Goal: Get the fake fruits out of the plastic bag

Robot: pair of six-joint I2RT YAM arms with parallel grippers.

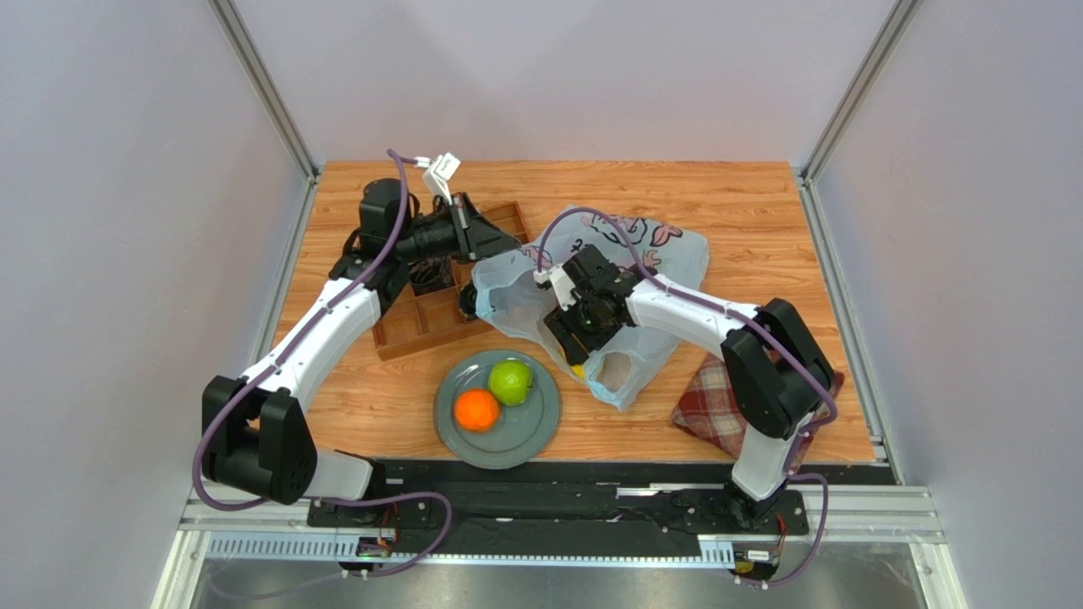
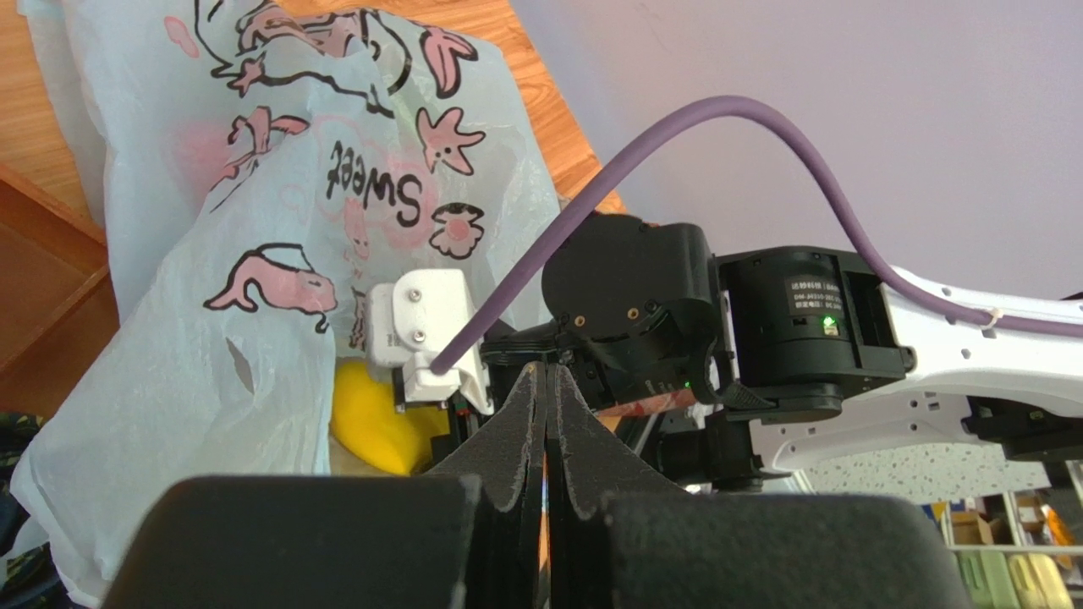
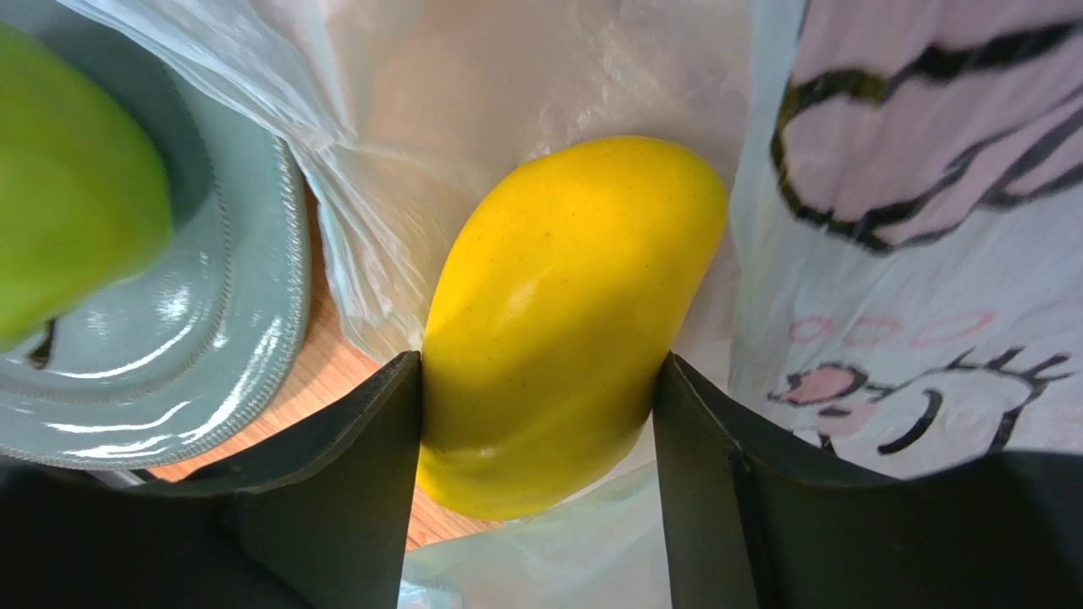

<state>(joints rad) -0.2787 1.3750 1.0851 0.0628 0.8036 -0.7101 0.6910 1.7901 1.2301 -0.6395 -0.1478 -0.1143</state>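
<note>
The plastic bag (image 1: 636, 254) lies crumpled right of centre on the table, its mouth toward the grey plate (image 1: 531, 429). My right gripper (image 1: 578, 349) is in the bag's mouth, shut on the yellow mango (image 3: 572, 317); both fingers press its sides, just above the wood beside the plate rim (image 3: 242, 317). The mango shows through the film in the left wrist view (image 2: 369, 425). An orange (image 1: 477, 410) and a green apple (image 1: 511, 381) sit on the plate. My left gripper (image 1: 515, 242) is shut in the air, well above the table; nothing shows pinched at its tips (image 2: 547, 371).
A wooden compartment tray (image 1: 420, 317) lies left of the bag, under my left arm. A red plaid cloth (image 1: 712, 400) lies at the near right, beside my right arm's base. The green apple fills the upper left of the right wrist view (image 3: 64, 216).
</note>
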